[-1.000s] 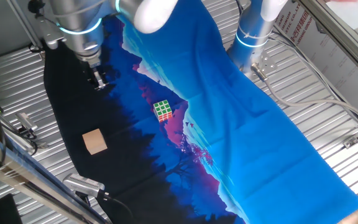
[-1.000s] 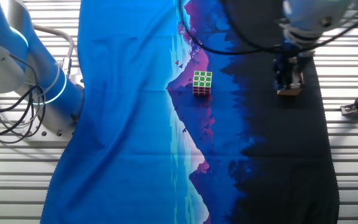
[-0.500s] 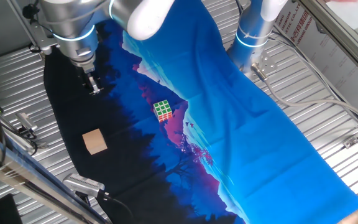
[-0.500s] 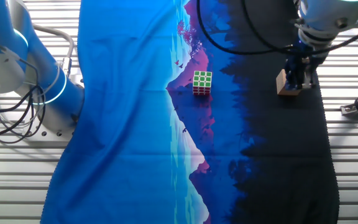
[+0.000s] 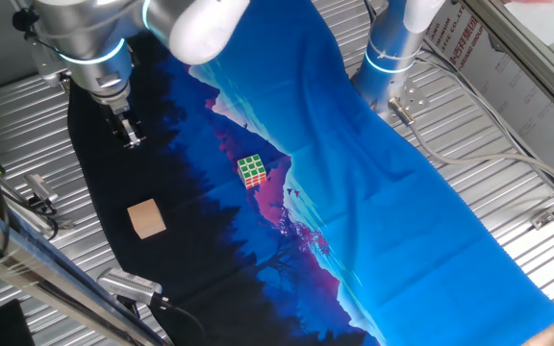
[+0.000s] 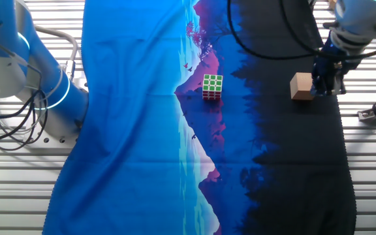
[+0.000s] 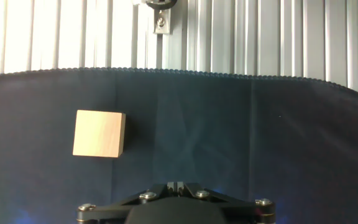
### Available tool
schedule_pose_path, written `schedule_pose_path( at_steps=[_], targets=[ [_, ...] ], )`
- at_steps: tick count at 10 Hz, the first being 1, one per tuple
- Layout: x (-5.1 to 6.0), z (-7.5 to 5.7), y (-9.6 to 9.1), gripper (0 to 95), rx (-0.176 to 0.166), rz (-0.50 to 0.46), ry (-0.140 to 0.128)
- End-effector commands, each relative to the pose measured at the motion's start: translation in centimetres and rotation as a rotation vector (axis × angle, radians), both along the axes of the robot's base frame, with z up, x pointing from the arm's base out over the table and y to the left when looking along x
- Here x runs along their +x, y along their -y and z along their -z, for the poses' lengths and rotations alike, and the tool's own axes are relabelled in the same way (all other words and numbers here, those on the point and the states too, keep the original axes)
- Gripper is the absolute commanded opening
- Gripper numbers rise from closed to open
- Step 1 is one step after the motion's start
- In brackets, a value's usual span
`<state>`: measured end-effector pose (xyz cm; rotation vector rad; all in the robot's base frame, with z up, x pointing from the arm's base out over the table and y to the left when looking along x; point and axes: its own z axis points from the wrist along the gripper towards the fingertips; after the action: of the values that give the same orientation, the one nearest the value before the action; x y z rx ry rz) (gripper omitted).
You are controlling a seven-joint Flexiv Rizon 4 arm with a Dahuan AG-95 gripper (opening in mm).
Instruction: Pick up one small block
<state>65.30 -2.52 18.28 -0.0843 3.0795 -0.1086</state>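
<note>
On the dark part of the cloth (image 5: 94, 207) lies the small block (image 5: 146, 218), apart from the empty, narrow-looking claw (image 5: 129, 134), which should centre above it, spread wider and descend squarely.

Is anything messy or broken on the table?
Nothing looks broken or spilled. The wooden block sits flat on the dark end of the cloth, and the puzzle cube stands upright. Only the cloth has some soft wrinkles.
</note>
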Motion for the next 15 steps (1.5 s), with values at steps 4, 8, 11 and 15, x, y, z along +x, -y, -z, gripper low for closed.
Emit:
schedule_pose_path(
  at_steps=[4,8,11,15],
  targets=[
    [-0.02,-0.18,-0.01,0.0,-0.003,0.004,0.001],
    [-0.02,-0.21,-0.01,0.0,-0.003,0.000,0.000],
    [-0.02,-0.22,-0.02,0.0,-0.003,0.004,0.000],
    [-0.02,-0.22,-0.02,0.0,0.005,-0.012,-0.017]
  ],
)
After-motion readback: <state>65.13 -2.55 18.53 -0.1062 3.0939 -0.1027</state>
